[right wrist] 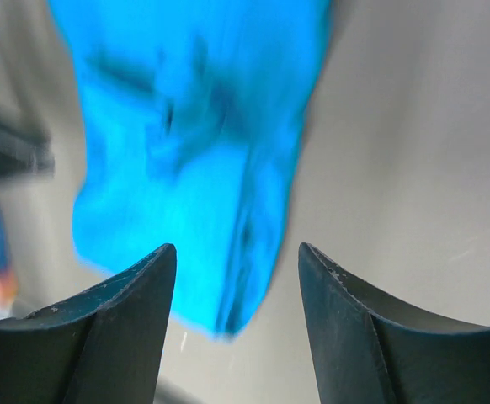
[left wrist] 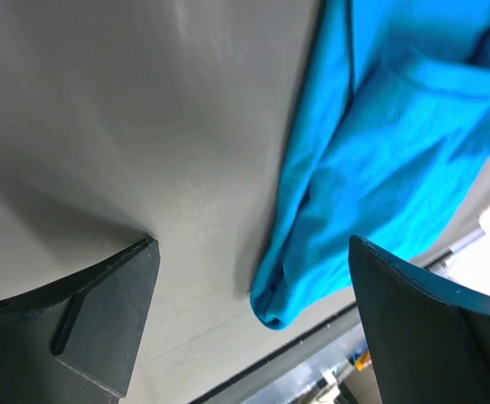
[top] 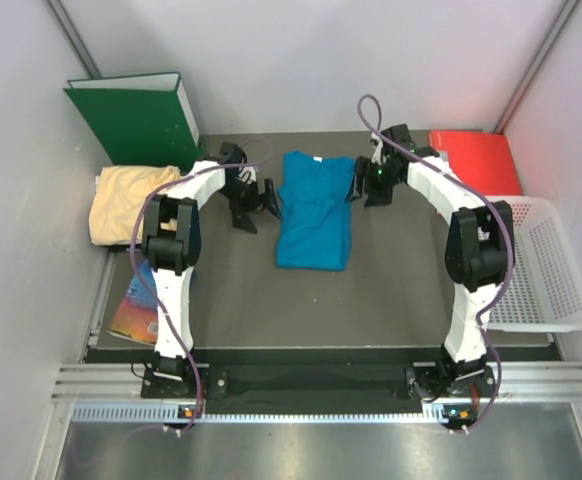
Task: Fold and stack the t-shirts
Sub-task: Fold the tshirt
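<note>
Teal shirt [top: 314, 212] lies flat in the middle of the table [top: 401, 290], folded into a long narrow shape with its white neck label at the far end. Yellow shirt [top: 126, 200] sits folded at the table's left edge, just in front of the green binder [top: 136, 115] and well apart from the teal one. Left gripper [top: 257, 208] hovers just beside the teal shirt's left edge near the collar end, jaws spread wide and holding nothing (in its wrist view a corner of the cloth lies on the table beyond the fingers [left wrist: 102, 320]). Right gripper [top: 367, 190] is at the shirt's right edge near the same end, jaws partly apart with nothing clamped. The blue cloth shows beyond its fingers [right wrist: 119, 328]. A red folder [top: 479, 160] and a white basket [top: 541, 265] stand on the right.
</note>
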